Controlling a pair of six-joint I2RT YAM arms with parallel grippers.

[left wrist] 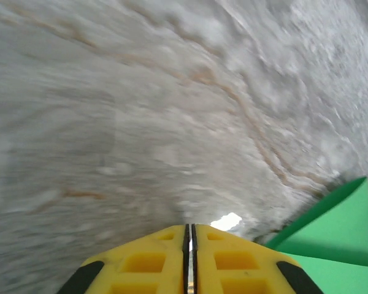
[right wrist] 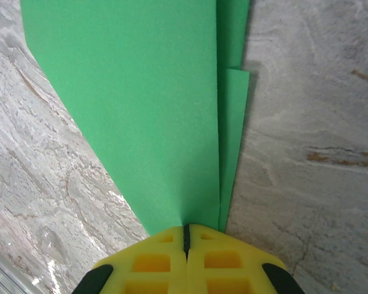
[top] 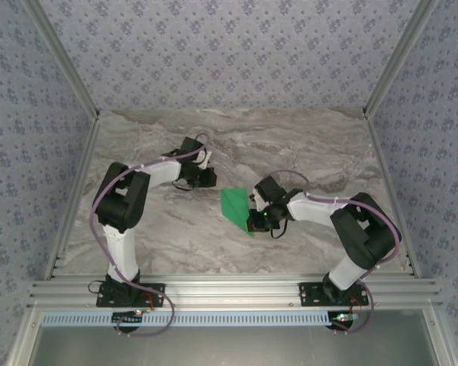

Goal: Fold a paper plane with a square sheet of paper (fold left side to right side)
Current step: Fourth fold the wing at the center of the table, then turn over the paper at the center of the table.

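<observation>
1. Top external view: one folded green paper (top: 235,206) lies near the centre of the marble worktop (top: 305,145), between two arms. It tapers to a point toward the near edge.
2. Same view: the left fingers (top: 208,178) sit just beside the paper's far-left corner. They are dark and small here, so their opening is hard to make out.
3. Same view: the right fingers (top: 254,221) sit at the paper's right edge near its point and cover part of that edge.
4. Left wrist view: the worktop (left wrist: 141,122) is blurred. The two yellow left fingers (left wrist: 183,260) are closed to a thin slit, with nothing between them.
5. Same view: one corner of the paper (left wrist: 337,239) shows at lower right, cut off by the right and bottom borders.
6. Right wrist view: the two yellow right fingers (right wrist: 180,239) are pressed together on the narrow end of the paper (right wrist: 141,92). The tip runs into their seam and is hidden.
7. Same view: the paper is cut off at the top. It shows one broad panel, with two narrow flaps stepped along its right edge over the worktop (right wrist: 306,122). Whether the wide end rests flat cannot be told.
</observation>
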